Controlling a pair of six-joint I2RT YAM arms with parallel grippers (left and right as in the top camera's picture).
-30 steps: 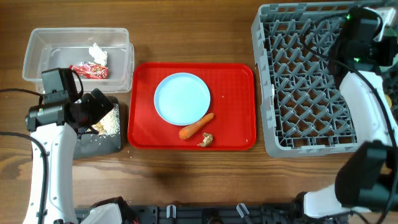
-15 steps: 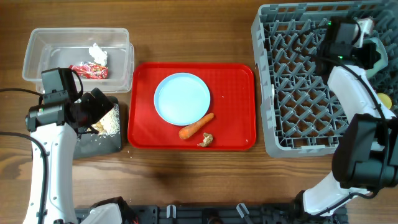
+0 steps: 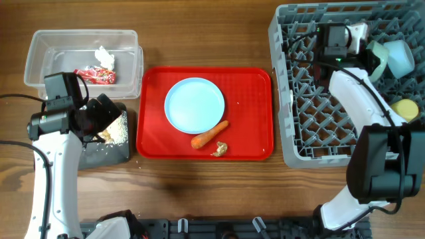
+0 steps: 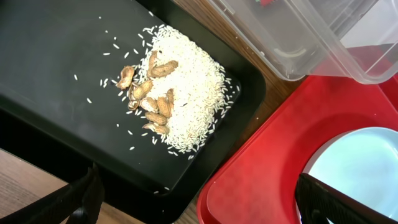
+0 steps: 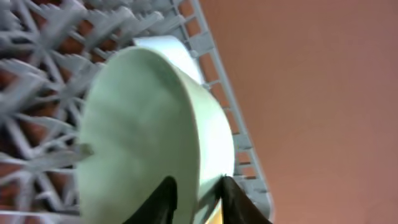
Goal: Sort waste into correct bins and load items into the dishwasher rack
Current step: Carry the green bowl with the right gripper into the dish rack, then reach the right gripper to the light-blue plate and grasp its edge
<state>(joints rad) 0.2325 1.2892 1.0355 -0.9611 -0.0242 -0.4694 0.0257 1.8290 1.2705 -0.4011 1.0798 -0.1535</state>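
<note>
over the last second the right arm has been swung left across the far side of the rack (image 3: 282, 99), carrying a pale green-blue bowl (image 3: 377, 58) that is now near the far right corner. in the right wrist view the bowl's rim is seen pinched between the fingers of the right gripper (image 5: 200, 194), so it's taken as still grasped, with the bowl tipped on edge among the pegs. the loading step looks nearly done for this one (letting go is all that seems to be left).

a second bowl (image 3: 400, 56) is parked just to the right of it, and a yellow cup (image 3: 406, 109) sits at the rack's right edge, nearer. no spoon can be made out.

the left gripper (image 4: 199, 196) is held wide open with nothing in it, over the black tray (image 3: 106, 154) at near left. rice (image 4: 186, 93) and some brown nut-like bits (image 4: 152, 102) are piled in that tray.

in the clear tub (image 3: 32, 66) at far left, a red wrapper (image 3: 95, 76) and a white tissue (image 3: 104, 57) are already dropped.

on the red tray (image 3: 252, 86) in the middle, the plate (image 3: 194, 105), the carrot (image 3: 209, 135) and a brown lump (image 3: 220, 149) are left to be dealt with.
</note>
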